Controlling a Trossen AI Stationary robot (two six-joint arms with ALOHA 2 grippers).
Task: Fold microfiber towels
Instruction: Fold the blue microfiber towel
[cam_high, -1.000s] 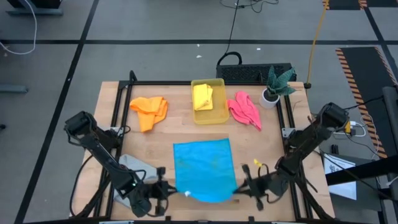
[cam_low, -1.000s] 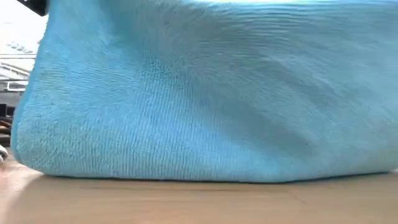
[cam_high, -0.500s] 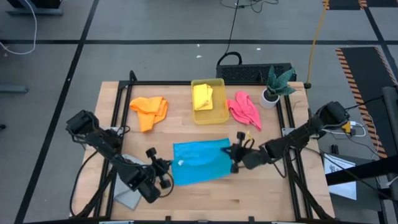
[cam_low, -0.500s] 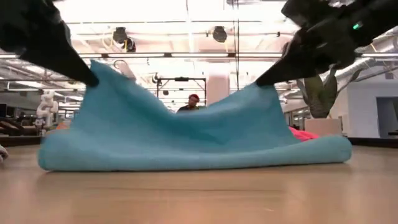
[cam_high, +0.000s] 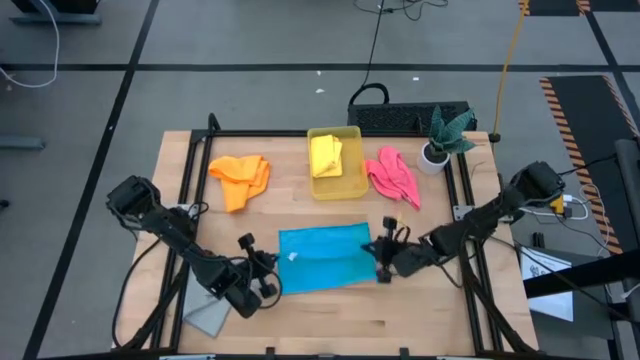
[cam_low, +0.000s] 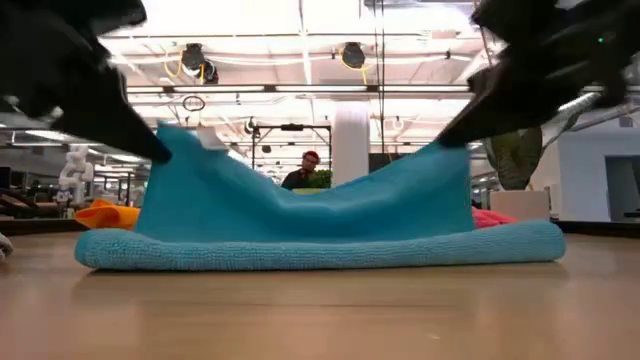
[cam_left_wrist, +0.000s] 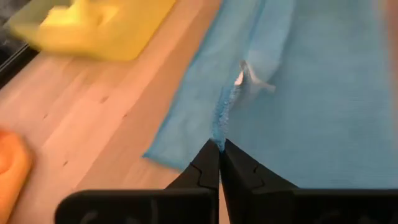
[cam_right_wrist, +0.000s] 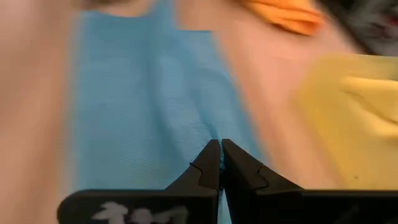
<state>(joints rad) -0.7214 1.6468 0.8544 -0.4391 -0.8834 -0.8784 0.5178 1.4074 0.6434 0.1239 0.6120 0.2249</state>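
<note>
In the high view, the bright blue towel (cam_high: 322, 258) lies in the middle of the tabletop (cam_high: 330, 325), a little toward the near edge, and it is doubled over, so the fold seems about half done. The left gripper (cam_high: 268, 272) is at its left side and the right gripper (cam_high: 381, 262) at its right side, each with the fingers closed on one corner of the upper layer, I think in order to carry both corners together and keep the edge straight. The orange towel (cam_high: 240, 178), the yellow towel (cam_high: 326, 155) inside the yellow plastic bin (cam_high: 352, 187), the pink towel (cam_high: 393, 176) and the grey towel (cam_high: 212, 316) wait apart, probably for their turn. In the low view, the two held corners stand up as peaks and the cloth sags between them, while the lower layer rests flat on the wood. In the left wrist view, the closed fingers (cam_left_wrist: 207, 168) pinch the blue edge. In the right wrist view, the fingers (cam_right_wrist: 208, 165) are shut on the cloth in the same way.
</note>
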